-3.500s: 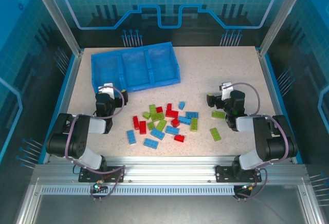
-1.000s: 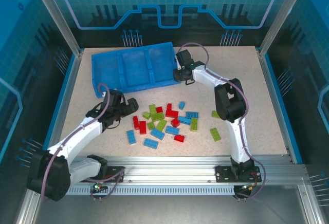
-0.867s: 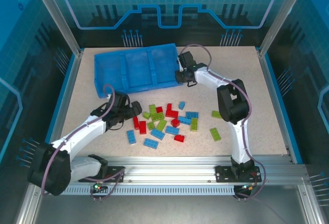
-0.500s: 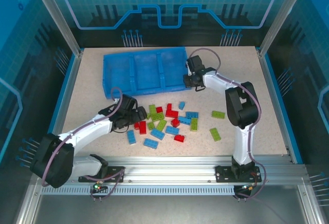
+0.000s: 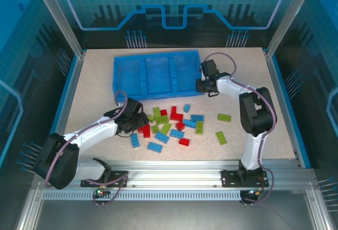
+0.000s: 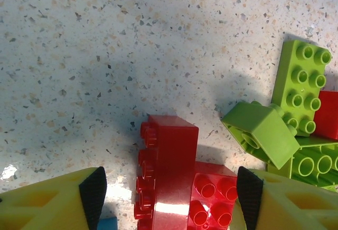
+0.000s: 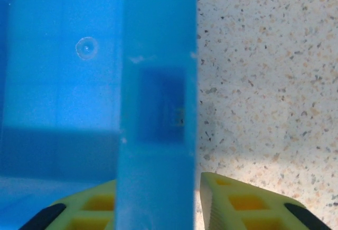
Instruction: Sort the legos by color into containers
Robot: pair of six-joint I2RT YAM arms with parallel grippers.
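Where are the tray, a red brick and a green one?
blue tray (image 5: pixel 158 74): top external view, middle compartment floor.
red brick (image 6: pixel 171 166): left wrist view, smooth side.
green brick (image 6: pixel 303 87): left wrist view, studded top.

High behind, down over whole worktop (image 5: pixel 90 95); each wrist close, slanting down: left on red bricks (image 6: pixel 169 156), right on tray wall (image 7: pixel 156 82).
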